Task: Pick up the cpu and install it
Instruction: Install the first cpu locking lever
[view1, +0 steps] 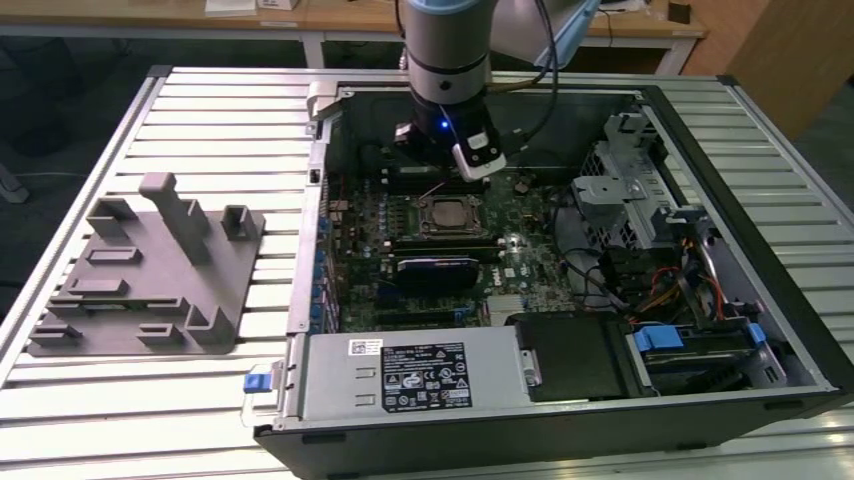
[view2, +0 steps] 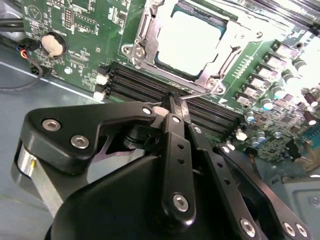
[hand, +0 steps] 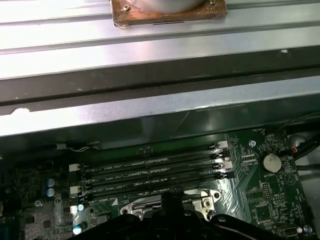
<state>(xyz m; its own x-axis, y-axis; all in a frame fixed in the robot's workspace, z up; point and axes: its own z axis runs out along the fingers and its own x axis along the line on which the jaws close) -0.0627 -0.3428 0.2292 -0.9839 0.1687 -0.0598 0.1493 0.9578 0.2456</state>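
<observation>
A: Nearest item in the exterior view?
B: Computer case (view1: 801, 330), lid off, lying on a slatted metal table (view1: 174, 400). At its near edge: a grey power supply box (view1: 407, 375) with a printed label; beside it, toward the exterior view's right, a black drive (view1: 574, 355) and blue plastic clips (view1: 663, 338).

A: Contents further in?
B: Green circuit board (view1: 521, 270) across the case floor. A loose bundle of coloured wires (view1: 654, 290) and a grey metal drive cage (view1: 627, 185) on the exterior view's right.

A: The cpu?
B: The cpu (view2: 192, 42) sits flat in its socket at the middle of the board, silvery top showing, metal socket frame (view2: 145, 32) around it. Four black memory slots (hand: 155, 170) run just beside the socket; a round coin battery (view2: 53, 44) lies on the board near them.

A: Gripper?
B: Gripper (view2: 173, 102) hangs over the memory slots, just beside the socket, apart from the cpu. Fingers (view2: 175, 145) pressed together, holding nothing.

A: Outside the case?
B: Grey plastic holder block (view1: 147, 270) on the table, exterior view's left, well apart from the case.

A: Farthest?
B: Wooden desks (view1: 334, 15) behind the table.
</observation>
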